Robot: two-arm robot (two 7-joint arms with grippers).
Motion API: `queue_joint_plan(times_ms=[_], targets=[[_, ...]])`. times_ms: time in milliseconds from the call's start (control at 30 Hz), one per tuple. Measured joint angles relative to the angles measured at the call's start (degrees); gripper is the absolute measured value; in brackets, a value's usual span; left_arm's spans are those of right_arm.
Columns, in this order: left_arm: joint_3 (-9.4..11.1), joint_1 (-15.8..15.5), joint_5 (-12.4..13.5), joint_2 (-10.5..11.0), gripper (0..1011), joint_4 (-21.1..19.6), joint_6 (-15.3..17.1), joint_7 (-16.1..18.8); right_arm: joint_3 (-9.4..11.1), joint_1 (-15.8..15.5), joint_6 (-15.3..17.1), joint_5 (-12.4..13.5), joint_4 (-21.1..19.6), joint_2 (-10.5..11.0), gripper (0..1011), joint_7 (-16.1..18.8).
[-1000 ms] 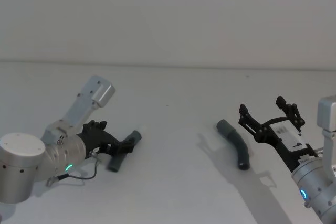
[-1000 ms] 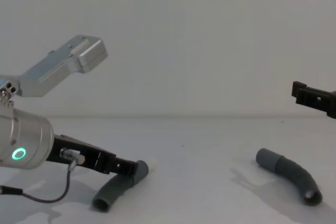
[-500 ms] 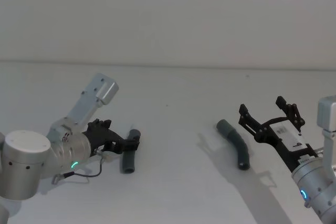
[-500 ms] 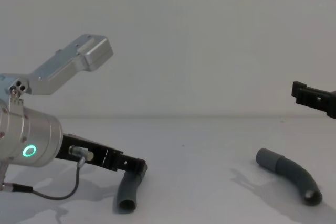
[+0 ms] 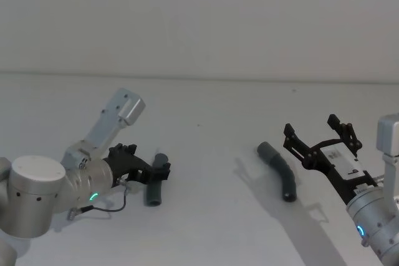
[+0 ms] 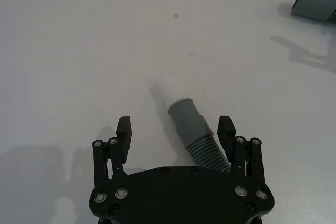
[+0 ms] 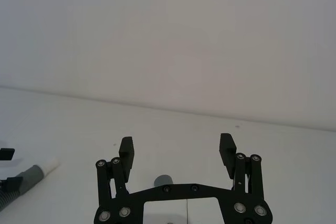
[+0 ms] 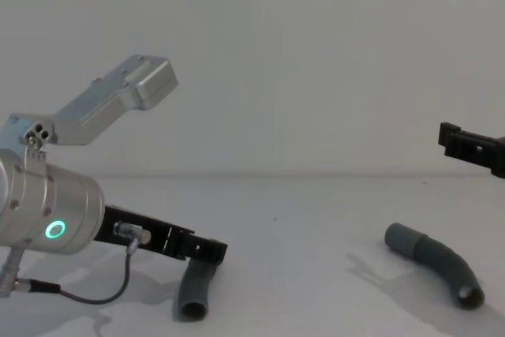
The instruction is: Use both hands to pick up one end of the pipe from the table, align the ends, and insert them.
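Two dark-grey pieces of the pipe lie on the white table (image 5: 206, 154). The left piece (image 5: 154, 190) has a grey cuff and a white tip (image 6: 167, 88). My left gripper (image 5: 160, 168) is low over it and open; in the left wrist view (image 6: 175, 128) the ribbed hose lies between the fingers, close to one of them. The right piece (image 5: 280, 171), a curved hose with a smooth grey open cuff (image 5: 266, 150), lies alone. My right gripper (image 5: 312, 126) hovers open just to its right, above the table, holding nothing.
The left arm's silver camera bracket (image 5: 124, 109) sticks up above its wrist, and a thin cable (image 8: 95, 297) loops below. A plain white wall stands behind the table. Bare table surface separates the two pieces.
My left gripper slid right and forward along its piece. That piece swung round so its open end now points toward me. The right arm and right piece stayed still.
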Motion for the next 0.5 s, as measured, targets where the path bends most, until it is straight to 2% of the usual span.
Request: queue_joint_plan(times_ms=[500], targets=[[-1.2, 0.9, -0.2, -2.5, 1002, -1.5, 1.1, 1.5, 0.0, 0.0, 0.0, 0.0, 0.0, 0.0, 1000, 0.0]])
